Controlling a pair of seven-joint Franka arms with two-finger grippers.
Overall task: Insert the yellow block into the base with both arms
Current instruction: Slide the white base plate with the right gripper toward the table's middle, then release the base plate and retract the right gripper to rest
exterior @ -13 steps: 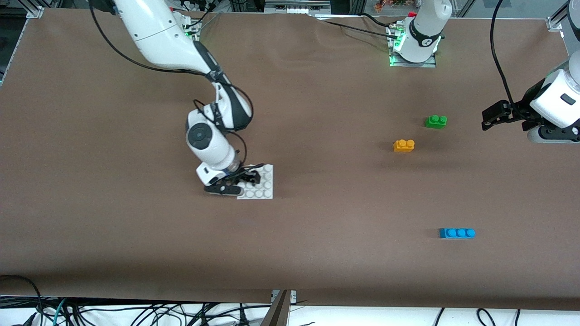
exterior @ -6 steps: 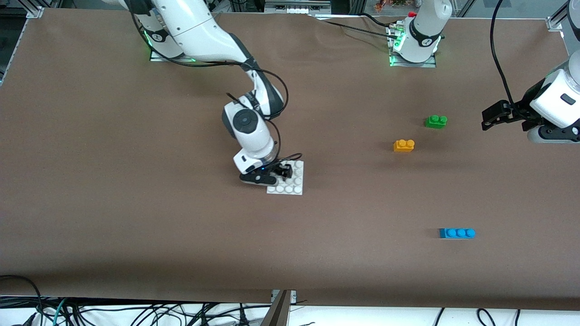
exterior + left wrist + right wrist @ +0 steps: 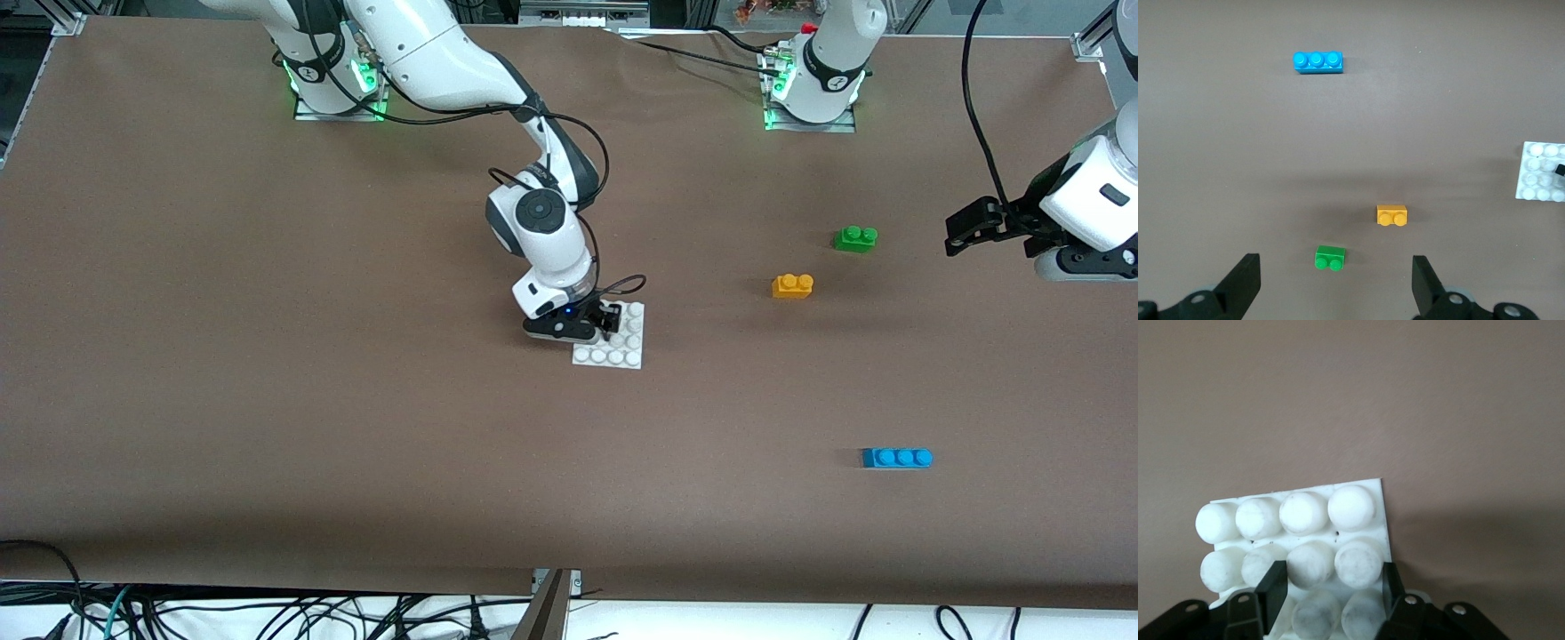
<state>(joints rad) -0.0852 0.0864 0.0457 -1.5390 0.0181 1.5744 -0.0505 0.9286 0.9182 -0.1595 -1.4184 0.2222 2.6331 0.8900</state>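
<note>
- Near mid-table, the right gripper (image 3: 608, 322) is clamped on the base (image 3: 622, 351).
- Toward the left arm's end, the left gripper (image 3: 958, 229) waits, fingers apart.
- The yellow block (image 3: 792, 285) lies between them.

right gripper (image 3: 608, 322): clamped on the base (image 3: 622, 347), mid-worktop
left gripper (image 3: 969, 229): jaws apart, waiting above the left arm's end
yellow block (image 3: 792, 285): near green brick (image 3: 855, 238)

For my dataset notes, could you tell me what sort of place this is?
Probably a robotics lab bench: two bolted-down arms on a brown-covered table, aluminium framing at its corners, loose cables along its edge, and toy bricks laid out as test pieces.
</note>
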